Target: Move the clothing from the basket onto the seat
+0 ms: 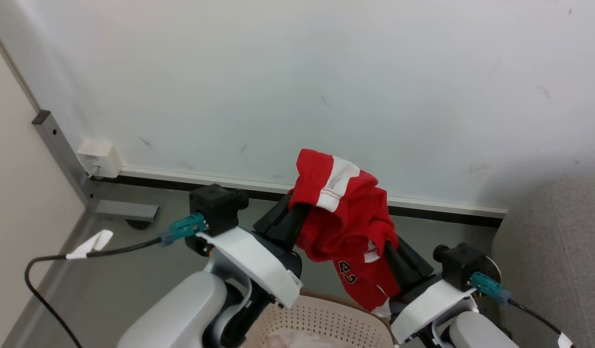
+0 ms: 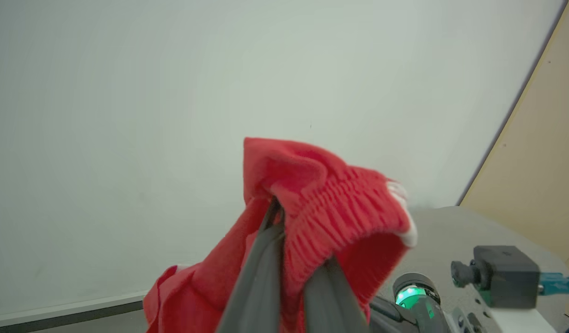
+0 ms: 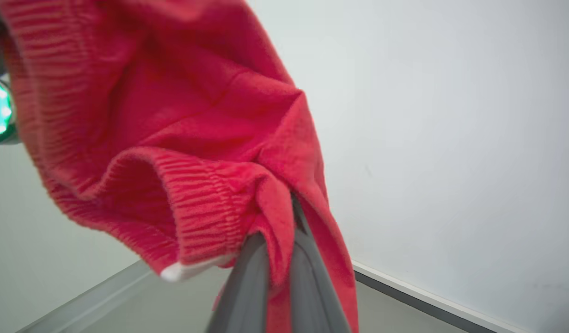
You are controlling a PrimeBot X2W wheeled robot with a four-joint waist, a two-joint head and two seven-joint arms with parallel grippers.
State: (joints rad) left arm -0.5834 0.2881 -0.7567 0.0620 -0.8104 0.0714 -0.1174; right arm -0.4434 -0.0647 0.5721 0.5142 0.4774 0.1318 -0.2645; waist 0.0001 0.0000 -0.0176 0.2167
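The clothing (image 1: 343, 220), bright red with a white band and a dark emblem, hangs in the air above the basket (image 1: 321, 319), whose cream perforated wall and brown rim show at the bottom of the head view. My left gripper (image 1: 304, 210) is shut on its upper left part; in the left wrist view the ribbed red waistband (image 2: 330, 212) wraps the dark fingers (image 2: 261, 273). My right gripper (image 1: 385, 249) is shut on the lower right part, and red fabric (image 3: 192, 138) is pinched between its fingers (image 3: 307, 277). The seat (image 1: 558, 251), grey and woven, lies at the right.
A pale wall (image 1: 326, 72) with a dark baseboard (image 1: 191, 181) stands close ahead. A white socket box (image 1: 100, 158) and a grey metal post (image 1: 60, 150) sit at the left. A black cable (image 1: 84, 253) hangs from the camera on my left arm, in front of the grey floor. Pale fabric (image 1: 297, 340) lies inside the basket.
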